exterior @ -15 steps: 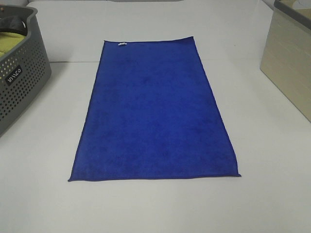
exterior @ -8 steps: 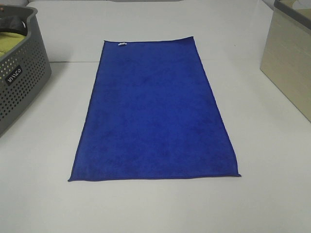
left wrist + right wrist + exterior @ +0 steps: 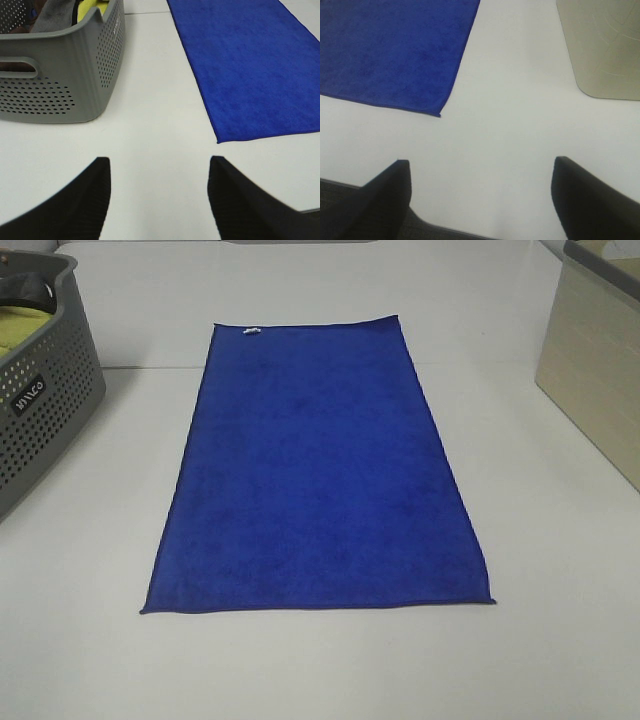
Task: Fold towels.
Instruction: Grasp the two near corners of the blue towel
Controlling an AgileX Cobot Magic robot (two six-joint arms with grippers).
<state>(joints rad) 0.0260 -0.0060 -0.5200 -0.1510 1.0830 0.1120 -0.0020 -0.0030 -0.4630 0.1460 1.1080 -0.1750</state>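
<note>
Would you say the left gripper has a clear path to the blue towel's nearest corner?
Probably yes: the left gripper is open, and only bare table separates it from the corner of the blue towel; the grey basket sits aside.

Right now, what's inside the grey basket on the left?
The basket holds a yellow-green cloth with a grey fabric piece beside it. Its perforated wall hides everything lower down, so I cannot tell how much more lies inside.

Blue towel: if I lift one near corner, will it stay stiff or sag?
The blue towel lies flat and plush, so it will likely sag limply. Its thin edge hugs the table, so pushing would probably bunch it.
</note>
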